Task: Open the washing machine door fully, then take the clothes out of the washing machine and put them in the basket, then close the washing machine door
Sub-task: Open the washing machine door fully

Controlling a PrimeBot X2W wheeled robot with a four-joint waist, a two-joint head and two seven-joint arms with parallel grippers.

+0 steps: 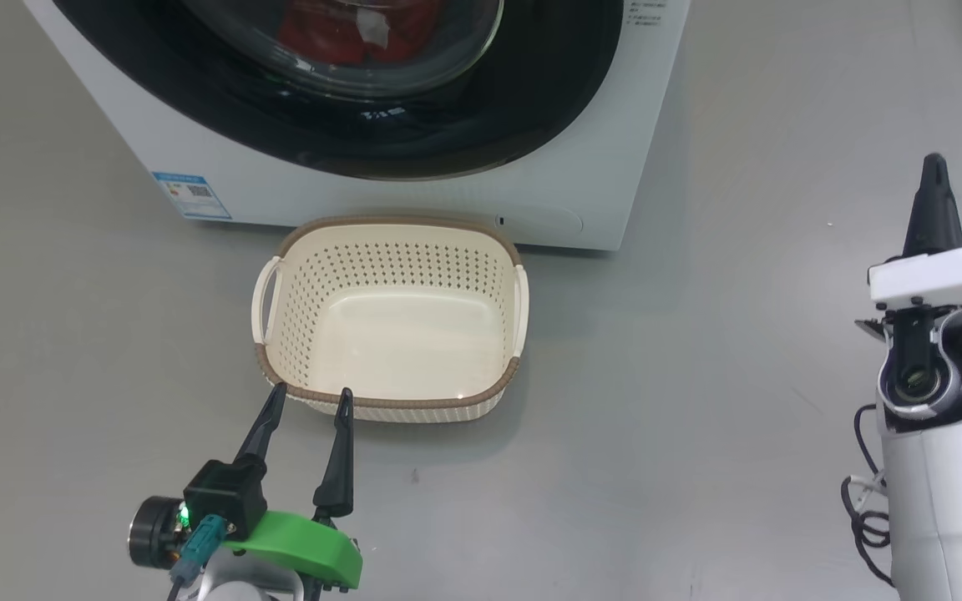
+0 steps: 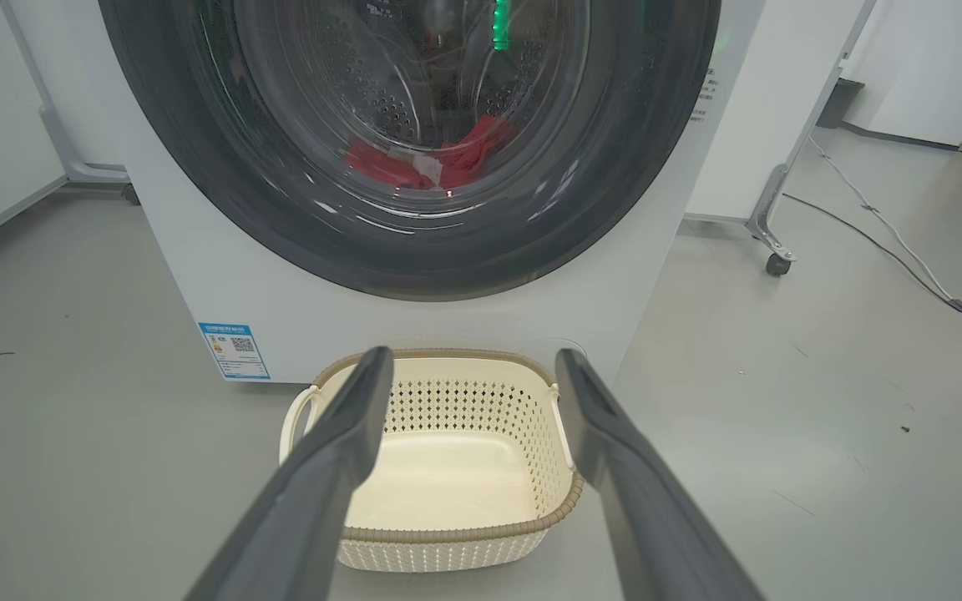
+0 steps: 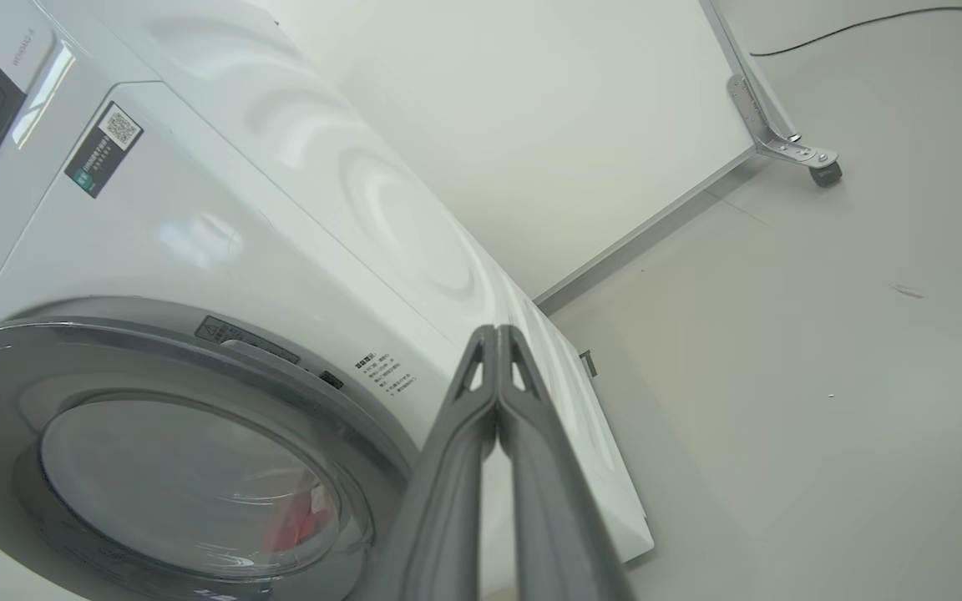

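Right pincer [image 3: 497, 332] pinched together, empty, beside the washing machine [image 3: 281, 209].

Washing machine [image 1: 606, 159]: straight ahead of me, on floor [image 1: 698, 417].
Washing machine door [image 1: 364, 142]: on machine's front, closed against it.
Clothes [image 1: 347, 29]: inside machine, low down, behind door glass.
Basket [image 1: 397, 224]: on floor just in front of machine, below door, betw. machine & my L gripper [image 1: 312, 391].
Label [image 1: 191, 195]: machine's front, lower corner, left of basket.
My R gripper [image 1: 934, 163]: well right of basket, apart from machine.
Wheeled stand [image 2: 773, 250]: right of machine, further back; cable [image 2: 890, 242] on floor beside it.
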